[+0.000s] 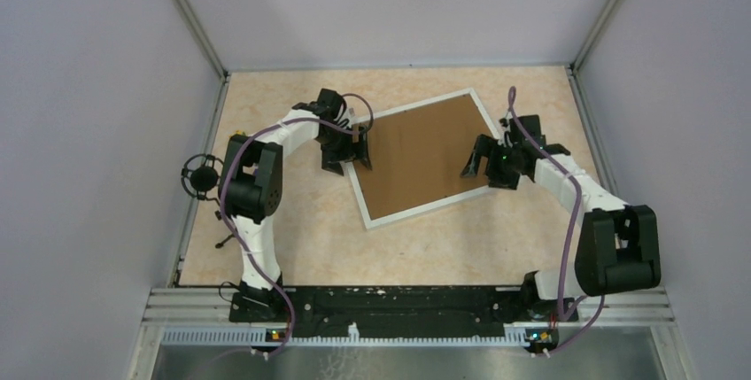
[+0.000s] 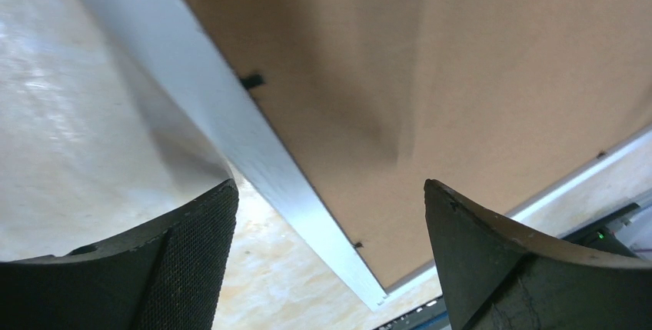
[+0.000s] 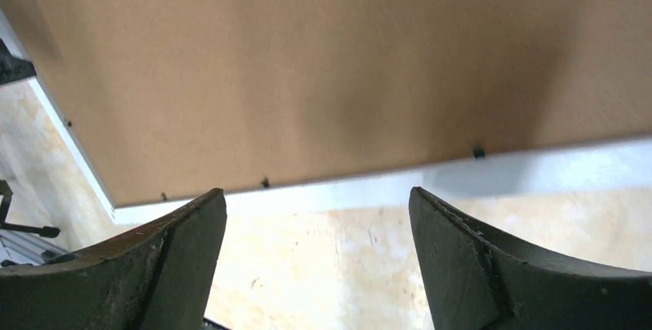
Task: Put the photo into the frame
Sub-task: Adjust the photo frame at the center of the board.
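The frame [image 1: 423, 208] lies tilted on the table with thin white bars. A plain brown backing board [image 1: 425, 154] fills it. The photo is hidden. My left gripper [image 1: 351, 158] is open and empty over the frame's left corner. In the left wrist view its jaws [image 2: 329, 185] straddle the white bar [image 2: 254, 145] beside the board [image 2: 461, 61]. My right gripper [image 1: 478, 166] is open and empty at the frame's right edge. In the right wrist view its jaws [image 3: 317, 191] hover over the white bar [image 3: 538, 165] at the board's edge.
Small black tabs [image 2: 251, 81] [image 3: 478, 151] sit along the board's edge. A black round mount [image 1: 202, 176] hangs at the table's left edge. Grey walls enclose three sides. The metal rail [image 1: 407, 305] with the arm bases runs along the near edge.
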`<state>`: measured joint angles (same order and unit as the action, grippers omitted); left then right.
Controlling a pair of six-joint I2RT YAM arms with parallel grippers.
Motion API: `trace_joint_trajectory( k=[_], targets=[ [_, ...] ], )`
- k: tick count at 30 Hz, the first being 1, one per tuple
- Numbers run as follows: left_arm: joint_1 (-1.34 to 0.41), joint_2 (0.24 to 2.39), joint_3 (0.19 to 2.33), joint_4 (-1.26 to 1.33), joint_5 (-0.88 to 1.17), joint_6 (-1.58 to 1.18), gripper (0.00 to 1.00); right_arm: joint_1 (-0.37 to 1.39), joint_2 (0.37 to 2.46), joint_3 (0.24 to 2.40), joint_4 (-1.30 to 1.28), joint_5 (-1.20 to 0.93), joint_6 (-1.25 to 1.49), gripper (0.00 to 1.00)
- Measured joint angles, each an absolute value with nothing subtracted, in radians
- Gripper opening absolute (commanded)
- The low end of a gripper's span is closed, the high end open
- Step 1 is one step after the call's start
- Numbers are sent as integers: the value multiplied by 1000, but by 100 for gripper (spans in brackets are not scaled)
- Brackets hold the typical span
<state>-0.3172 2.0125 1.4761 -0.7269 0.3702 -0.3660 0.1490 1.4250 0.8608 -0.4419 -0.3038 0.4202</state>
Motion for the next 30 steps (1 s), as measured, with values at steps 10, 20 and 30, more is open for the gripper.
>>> trace_joint_trajectory(
  k=[10,20,30],
  targets=[
    [-298,1966,1381,-680,336,-351,72,-157,1610,1175,-487,-260,386,60],
    [-298,1966,1380,-662,342,-348,72,-163,1769,1101,-431,-344,361,56],
    [-261,1958,1380,-672,244,-330,73,-14,1553,874,-435,-352,382,55]
  ],
)
